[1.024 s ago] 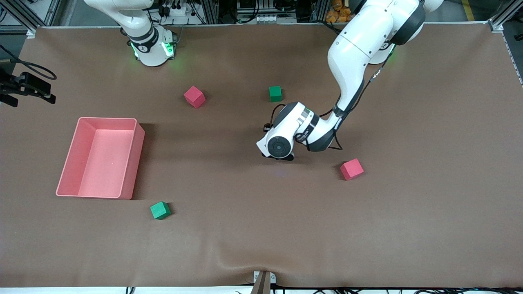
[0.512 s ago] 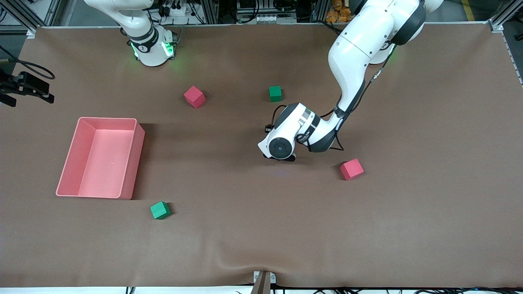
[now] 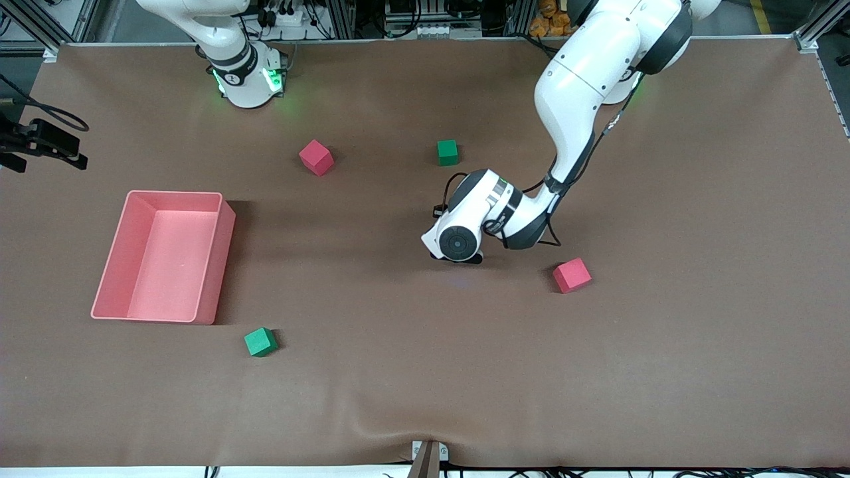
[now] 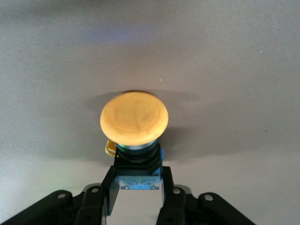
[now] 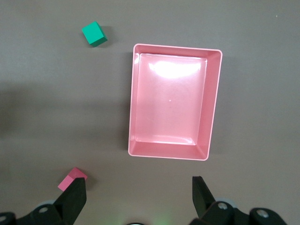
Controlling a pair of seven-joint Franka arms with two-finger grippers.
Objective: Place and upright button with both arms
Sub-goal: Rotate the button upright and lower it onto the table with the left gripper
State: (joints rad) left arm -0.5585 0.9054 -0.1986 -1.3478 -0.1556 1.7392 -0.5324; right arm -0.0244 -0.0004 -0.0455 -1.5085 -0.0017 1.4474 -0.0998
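left wrist view puts the button at frame centre, its round orange cap facing the camera and its black body with the bluish end clamped in the left pincer, low over the brown counter. it looks small, light and rigid; the smooth domed cap would likely slip, so the squarer black body seems the better place to hold it, as now. in the front view the button is hidden under the left wrist at mid-frame, with a red cube to the lower right and a green cube above. the right pincer hangs with its fingers apart over the pink bin, waiting.
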